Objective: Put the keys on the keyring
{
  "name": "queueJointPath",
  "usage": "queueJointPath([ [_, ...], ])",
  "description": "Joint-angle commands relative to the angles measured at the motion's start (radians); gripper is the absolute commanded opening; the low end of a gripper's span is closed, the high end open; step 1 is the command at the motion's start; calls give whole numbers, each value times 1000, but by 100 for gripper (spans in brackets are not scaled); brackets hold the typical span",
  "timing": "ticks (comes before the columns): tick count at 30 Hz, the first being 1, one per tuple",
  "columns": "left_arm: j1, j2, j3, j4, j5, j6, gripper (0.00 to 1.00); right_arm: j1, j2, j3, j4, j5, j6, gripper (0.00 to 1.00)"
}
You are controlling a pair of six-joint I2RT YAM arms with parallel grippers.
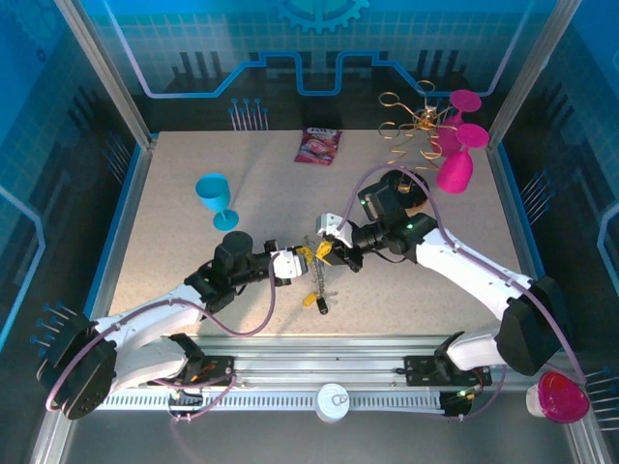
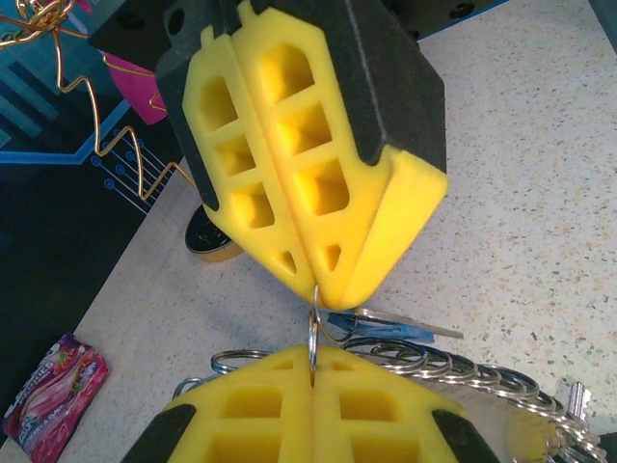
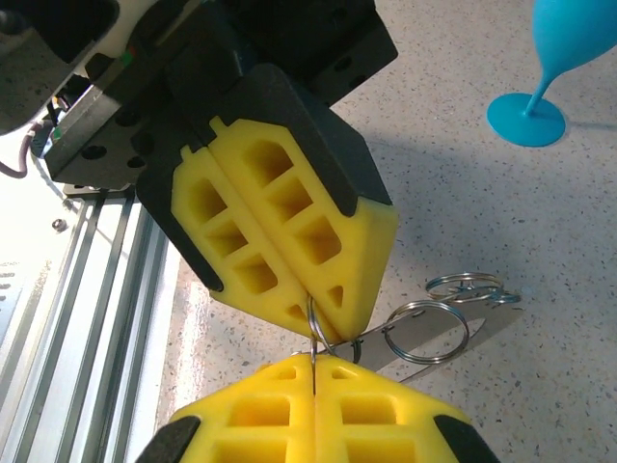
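left gripper (image 2: 313,378), right gripper (image 3: 313,381): meet tip to tip over the middle of the bench (image 1: 464,300), somewhat toward its near edge. each pair of pads (image 2: 260,410) is pressed flat together, and both nip the same thin wire ring edge-on from opposite sides. pads are yellow foam, wedge-shaped, with moulded hollow cells and black backing.

keyring (image 2: 434,365): floppy string of linked silvery wire rings. the pinched ring is its upper end, caught between the two sets of tips. the rest droops from there and curves over the bench toward the near edge.

keys (image 1: 310,300): small, with flat metal blades and plastic heads. blue-headed key (image 2: 386,328) hangs just beside the pinched ring, blade pointing away from the tips. a yellow-headed and a black-headed one lie together at the string's low end, near the near edge.

blue goblet (image 1: 215,198): plastic, upright, well apart toward the left edge.

pink packet (image 1: 318,146): glossy, flat, at the far edge.

gold wire rack (image 1: 411,121): spiral loops, far right corner, with pink goblets (image 1: 455,169) on it.

bench surface: pale speckled stone look.
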Motion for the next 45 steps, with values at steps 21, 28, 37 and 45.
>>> queueJointPath([
  [21, -25, -9, -9, -12, 20, 113, 0, -40, 72, 77, -29, 32, 71, 0],
  [28, -25, -3, -11, 0, 44, 115, 0, -26, 114, 95, 27, 117, 143, 0],
  [37, -25, 4, -10, -5, 87, 129, 0, -25, 195, 146, 67, 150, 244, 0],
  [45, -28, 8, -28, 31, 21, 162, 0, -45, 231, 176, 41, 38, 266, 0],
])
